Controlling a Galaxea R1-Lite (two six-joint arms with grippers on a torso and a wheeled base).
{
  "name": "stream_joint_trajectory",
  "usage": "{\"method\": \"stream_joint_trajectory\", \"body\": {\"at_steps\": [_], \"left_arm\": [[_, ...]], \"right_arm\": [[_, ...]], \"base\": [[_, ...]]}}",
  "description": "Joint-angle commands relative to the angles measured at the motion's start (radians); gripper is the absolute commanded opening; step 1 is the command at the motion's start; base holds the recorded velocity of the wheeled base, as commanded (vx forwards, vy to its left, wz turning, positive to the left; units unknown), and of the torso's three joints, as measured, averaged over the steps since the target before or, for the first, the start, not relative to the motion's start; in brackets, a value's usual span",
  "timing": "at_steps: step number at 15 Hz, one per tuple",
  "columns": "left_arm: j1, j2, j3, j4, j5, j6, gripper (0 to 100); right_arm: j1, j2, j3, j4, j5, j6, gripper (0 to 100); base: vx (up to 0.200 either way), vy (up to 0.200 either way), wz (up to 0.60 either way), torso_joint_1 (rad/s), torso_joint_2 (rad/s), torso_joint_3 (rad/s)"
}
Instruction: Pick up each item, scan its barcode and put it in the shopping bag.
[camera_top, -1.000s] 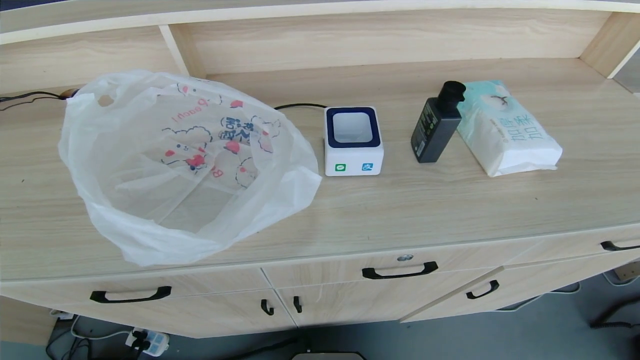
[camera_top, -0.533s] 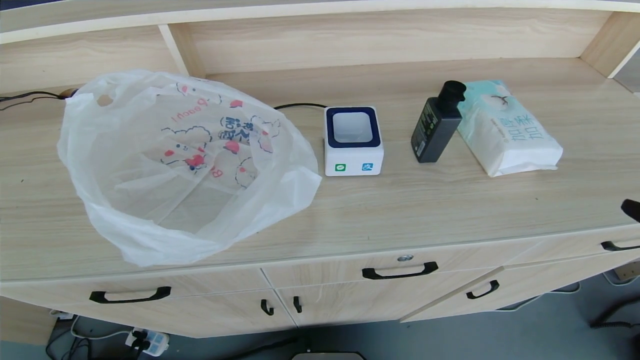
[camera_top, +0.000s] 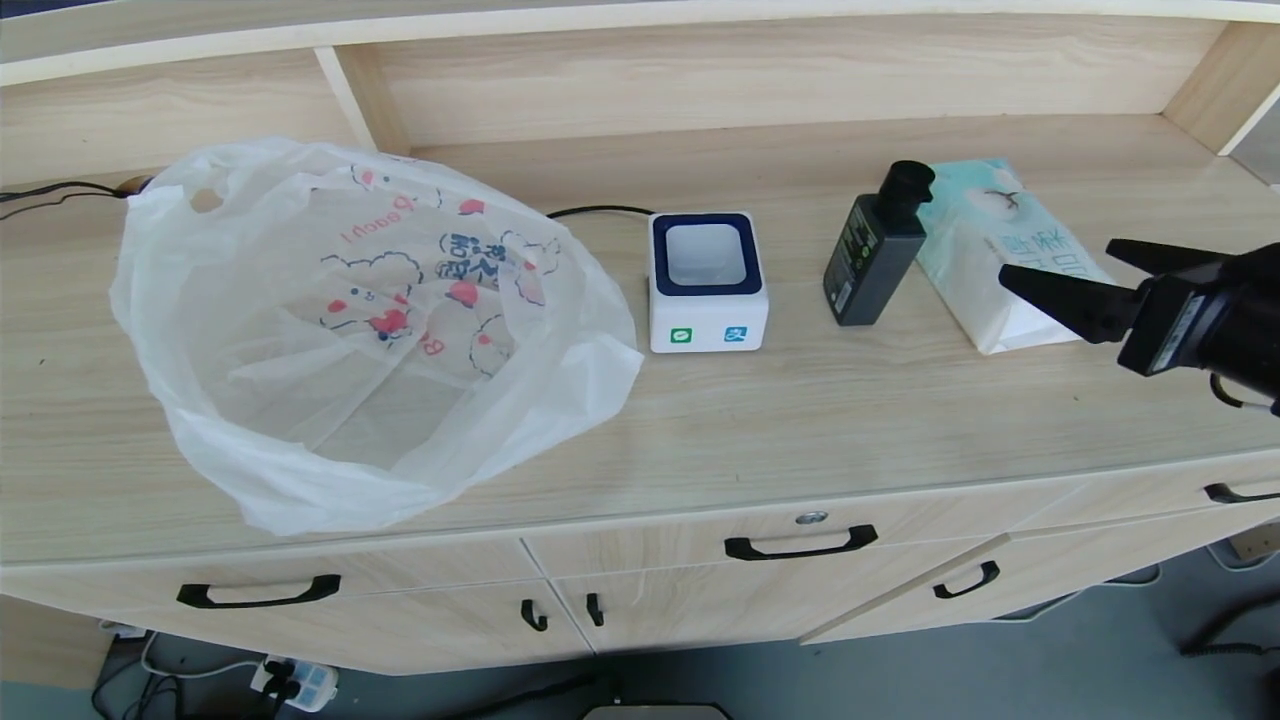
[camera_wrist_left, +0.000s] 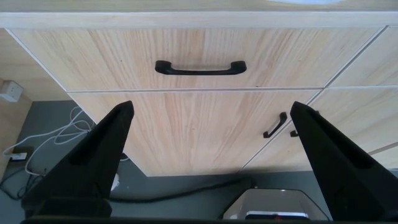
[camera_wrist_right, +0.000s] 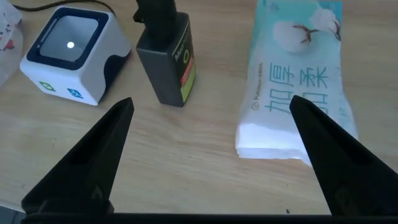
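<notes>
Fingers (camera_top: 1065, 298) of right gripper (camera_top: 1054, 258) wide apart, holding nothing. We place them above bench (camera_top: 850, 400), at near right end of tissue pack (camera_top: 975, 230); contact with pack not discernible. Black bottle (camera_top: 872, 255) just beside pack, on its scanner side. Scanner (camera_top: 707, 285) sits between bottle and shopping bag (camera_top: 590, 380). Bag rests on bench at left, mouth open. We find left gripper (camera_wrist_left: 211, 107) below bench edge, fingers equally wide and empty, facing drawer front with black handle (camera_wrist_left: 200, 67).

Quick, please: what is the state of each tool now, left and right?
Left tool: open, holding nothing.
Right tool: open, holding nothing.
</notes>
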Motion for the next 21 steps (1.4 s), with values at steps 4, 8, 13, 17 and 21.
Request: {"method": "stream_joint_trajectory", "body": {"at_steps": [4,8,13,17,21], "left_arm": [[0.0,0.0,0.0,0.002,0.001,-0.001,100],[0.0,0.0,0.0,0.003,0.001,-0.001,100],[0.0,0.0,0.0,0.003,0.001,-0.003,100],[0.0,0.0,0.0,0.002,0.001,-0.003,100],[0.0,0.0,0.0,0.002,0.001,-0.003,100]], "right_arm": [[0.151,0.181,-0.05,-0.136,-0.067,0.022,100],[0.197,0.254,0.036,-0.396,-0.18,0.017,100],[0.295,0.327,0.014,-0.447,-0.277,0.019,100],[0.264,0.379,-0.052,-0.447,-0.279,0.028,100],[0.217,0.431,-0.11,-0.447,-0.257,0.063,100]], "base": [[0.0,0.0,0.0,0.0,0.0,0.0],[0.0,0.0,0.0,0.0,0.0,0.0],[0.0,0.0,0.0,0.0,0.0,0.0],[0.0,0.0,0.0,0.0,0.0,0.0],[0.0,0.0,0.0,0.0,0.0,0.0]]}}
